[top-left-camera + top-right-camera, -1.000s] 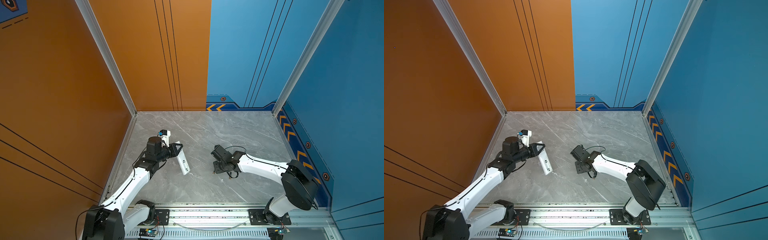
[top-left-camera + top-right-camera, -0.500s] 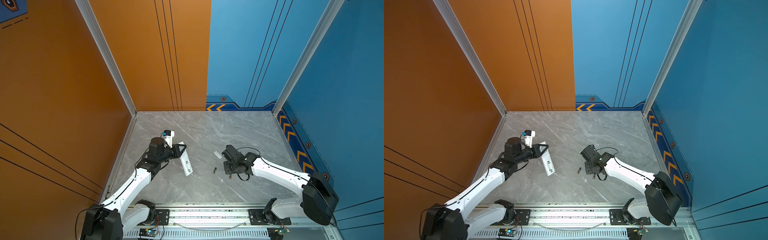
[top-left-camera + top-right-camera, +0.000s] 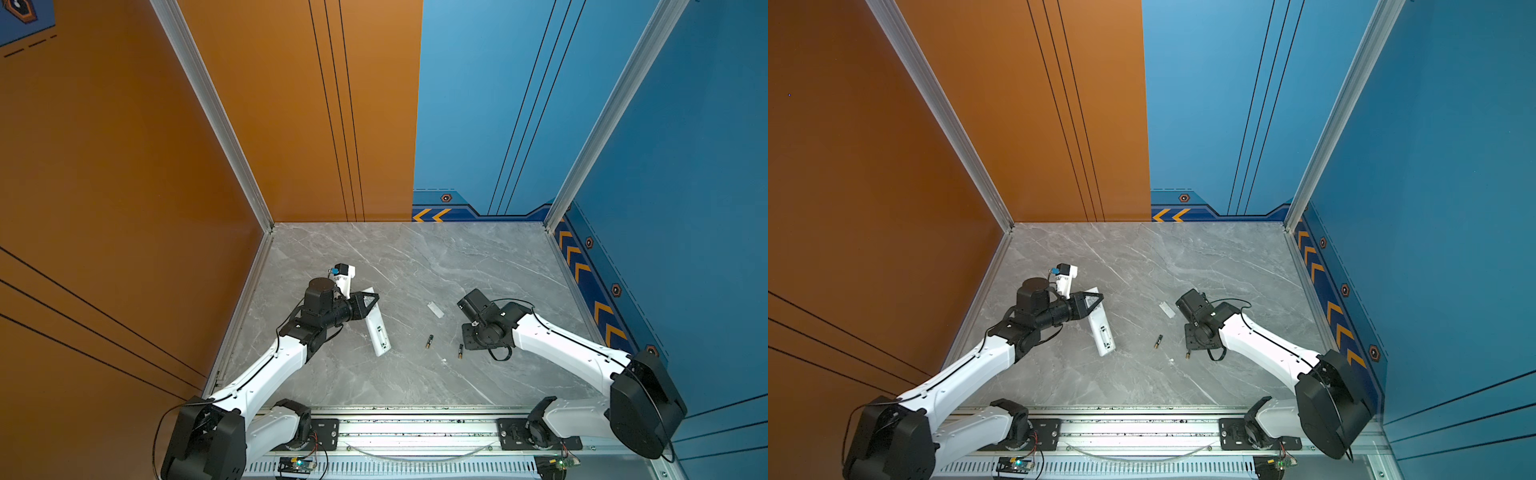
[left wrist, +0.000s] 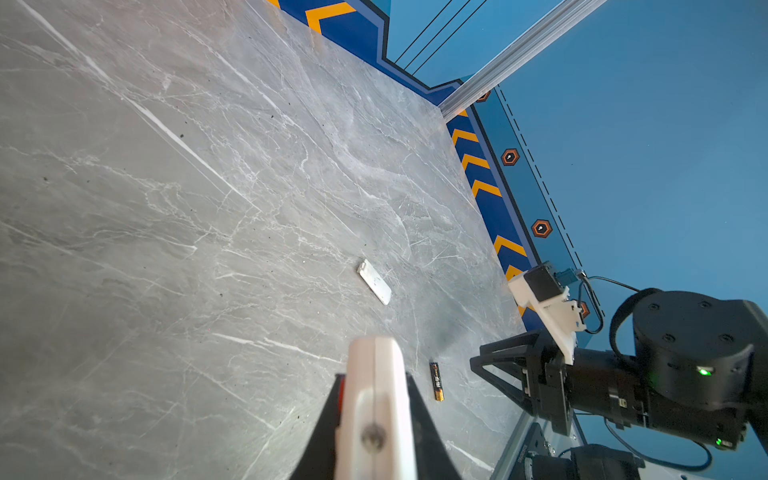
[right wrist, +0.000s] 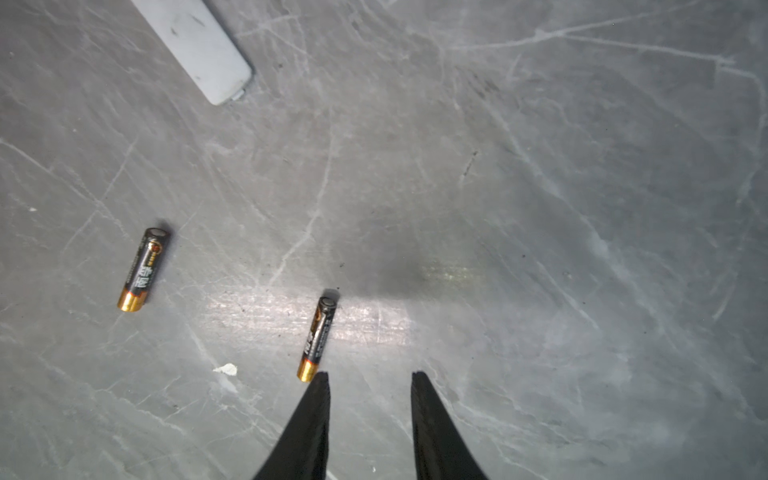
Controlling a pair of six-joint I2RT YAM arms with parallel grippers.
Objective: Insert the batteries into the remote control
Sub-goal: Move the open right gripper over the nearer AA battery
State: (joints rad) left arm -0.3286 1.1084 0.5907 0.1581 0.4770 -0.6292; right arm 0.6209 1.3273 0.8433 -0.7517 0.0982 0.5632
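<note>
Pulled back toward the right edge of the table [image 3: 415, 257] with right gripper [image 5: 370, 378] narrowly parted and empty, baring 2 batteries [image 5: 143, 269] mid-table, left gripper [image 4: 374, 378] clamped on the remote control [image 3: 376, 328] left of the middle; could knock the nearer battery [image 5: 316, 338] rolling, fingertip just beside its gold end.

Remote control [image 3: 377, 332]: long slim white bar, plain back up, dark slot near the free end, slanting across the grey tabletop [image 3: 415, 257], far end pinched in the left end effector [image 4: 374, 378]. Nearer battery [image 3: 429, 340]: slim, dark, gold end toward the front edge, flat on the table near the right gripper. Farther battery [image 3: 460, 351]: same look, roughly parallel, apart from the first.
</note>
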